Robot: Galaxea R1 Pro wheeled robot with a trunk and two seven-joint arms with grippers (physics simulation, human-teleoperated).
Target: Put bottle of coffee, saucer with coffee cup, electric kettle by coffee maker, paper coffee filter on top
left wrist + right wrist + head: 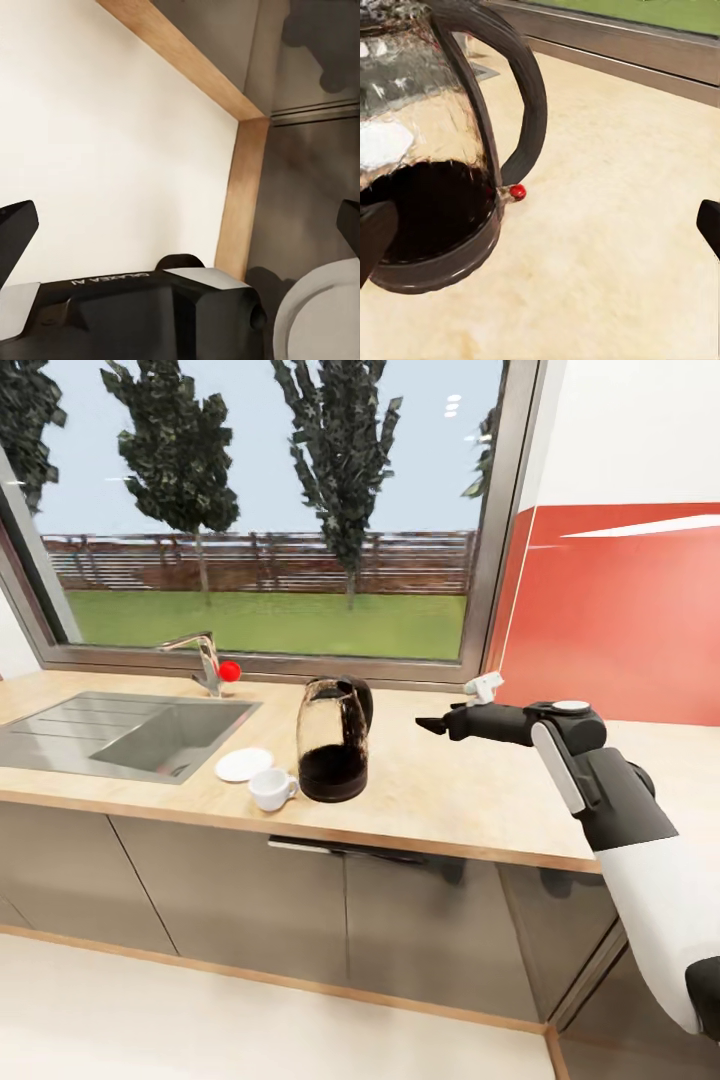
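— Electric kettle (333, 741) stands upright on the countertop (450, 780), just beside the coffee cup (271, 789) and saucer (244, 764), near the sink (120, 732).

— And my grippers?

— Right gripper (432, 724) hangs released, apart from the kettle's handle (521, 97). Left gripper (180, 232) spread wide over the floor (105, 150).

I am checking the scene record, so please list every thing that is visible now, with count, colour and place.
electric kettle: 1, clear glass with black base and handle, on the countertop right of the sink
coffee cup: 1, white, on the countertop, left of the kettle's base
saucer: 1, white, on the countertop behind the cup
sink: 1, grey metal, set in the countertop at left
faucet: 1, metal with a red knob, behind the sink
countertop: 1, light wood
right gripper: 1, black, open, above the countertop right of the kettle
left gripper: 1, black, open, near the floor
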